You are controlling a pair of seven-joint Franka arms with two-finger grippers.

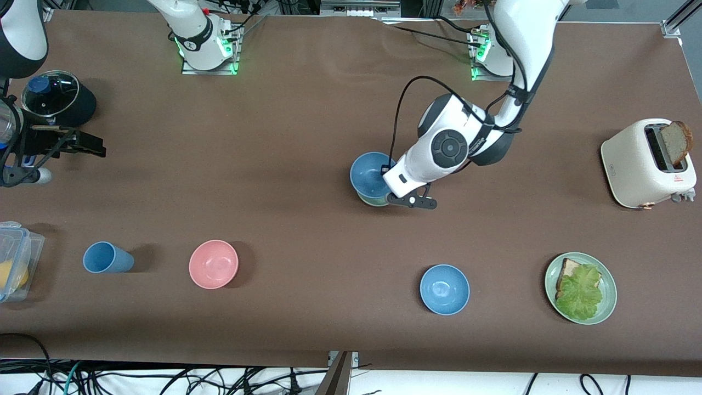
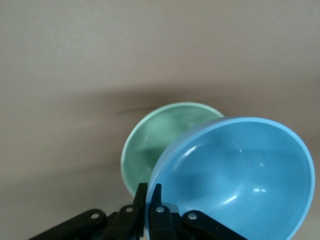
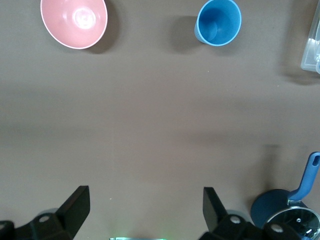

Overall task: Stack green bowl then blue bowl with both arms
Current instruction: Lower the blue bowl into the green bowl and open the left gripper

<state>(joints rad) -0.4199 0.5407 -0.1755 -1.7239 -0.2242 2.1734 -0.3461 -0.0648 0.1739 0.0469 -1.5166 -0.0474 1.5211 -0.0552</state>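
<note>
The left claw [image 2: 148,212] pinched the rim of a small round blue bowl [image 2: 235,175], tilted over the pale green bowl [image 2: 155,145]. The right claw [image 3: 145,207] waited, spread wide, above the brown surface [image 3: 160,125].

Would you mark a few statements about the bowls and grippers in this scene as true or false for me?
1. The left gripper is shut on the blue bowl. True.
2. The held bowl hangs over the pink bowl. False: it is over the green bowl.
3. The right gripper is open. True.
4. The toaster is empty. False: a slice of bread sticks out of it.
</note>
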